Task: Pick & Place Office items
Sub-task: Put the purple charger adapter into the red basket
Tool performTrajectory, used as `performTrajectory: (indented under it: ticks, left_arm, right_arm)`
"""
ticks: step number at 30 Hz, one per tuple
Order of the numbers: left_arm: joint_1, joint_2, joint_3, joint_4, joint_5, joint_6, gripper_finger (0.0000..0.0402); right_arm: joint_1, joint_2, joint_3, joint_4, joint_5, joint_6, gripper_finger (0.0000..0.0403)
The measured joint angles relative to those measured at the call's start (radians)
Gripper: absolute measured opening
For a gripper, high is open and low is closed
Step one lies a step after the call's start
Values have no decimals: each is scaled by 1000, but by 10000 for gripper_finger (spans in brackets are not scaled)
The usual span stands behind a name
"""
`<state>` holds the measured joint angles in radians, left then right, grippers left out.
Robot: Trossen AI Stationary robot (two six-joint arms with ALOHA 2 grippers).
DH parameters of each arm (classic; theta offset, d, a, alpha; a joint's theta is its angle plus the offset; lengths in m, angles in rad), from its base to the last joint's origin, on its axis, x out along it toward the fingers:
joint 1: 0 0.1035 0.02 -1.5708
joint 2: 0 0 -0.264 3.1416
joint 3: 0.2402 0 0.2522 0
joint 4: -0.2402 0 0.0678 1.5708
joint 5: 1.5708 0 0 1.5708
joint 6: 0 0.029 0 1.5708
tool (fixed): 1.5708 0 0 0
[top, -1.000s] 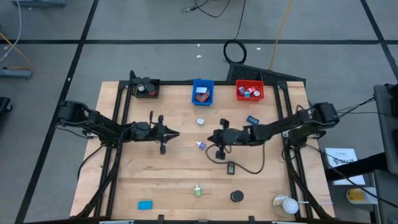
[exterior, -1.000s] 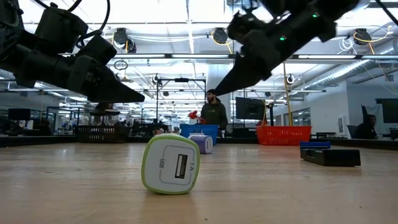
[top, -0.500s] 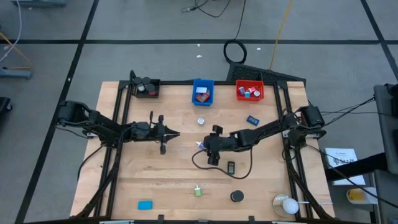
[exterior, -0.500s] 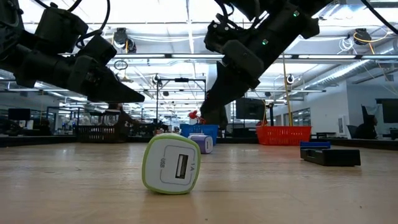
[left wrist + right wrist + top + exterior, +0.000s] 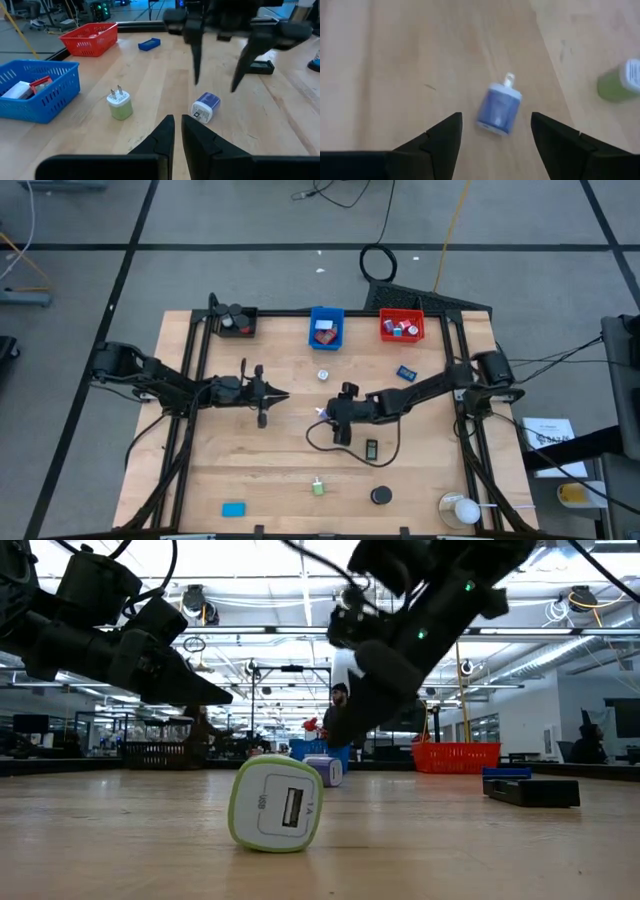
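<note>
A small blue-and-white charger plug (image 5: 499, 107) lies on its side on the wooden table (image 5: 280, 460), near the middle (image 5: 321, 412). My right gripper (image 5: 496, 120) hangs open just above it, slanting down, one finger on each side and neither touching; the left wrist view shows its fingers (image 5: 215, 70) above the plug (image 5: 206, 107). My left gripper (image 5: 177, 131) waits shut and empty left of centre (image 5: 283, 395). Other office items lie scattered: a green-and-white plug (image 5: 120, 104), a green USB charger (image 5: 275, 805), a blue piece (image 5: 405, 372), and a black piece (image 5: 371, 448).
Along the far edge stand a black bin (image 5: 236, 321), a blue bin (image 5: 326, 328) and a red bin (image 5: 401, 327), each with items inside. Near the front edge lie a blue block (image 5: 233, 509), a black disc (image 5: 380, 496) and a white round object in a clear holder (image 5: 462, 508).
My right gripper has come down and toward the table's left, over the blue-and-white plug, tipping further downward. Its fingers have gone from shut to partly open. The plug has not moved.
</note>
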<state>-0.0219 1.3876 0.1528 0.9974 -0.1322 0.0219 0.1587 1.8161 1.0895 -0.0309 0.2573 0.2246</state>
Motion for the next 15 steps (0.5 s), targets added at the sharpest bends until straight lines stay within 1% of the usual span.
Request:
performTrajectory:
  ticks: [4, 8, 15]
  left_arm:
    - [0, 0, 0, 0, 0, 0, 42]
    - [0, 0, 0, 0, 0, 0, 42]
    - [0, 0, 0, -1, 0, 0, 42]
  right_arm:
    - [-22, 52, 35, 9, -49, 0, 232]
    - [-37, 97, 82, -8, -53, 0, 225]
    - [-56, 102, 95, -72, -50, -1, 184]
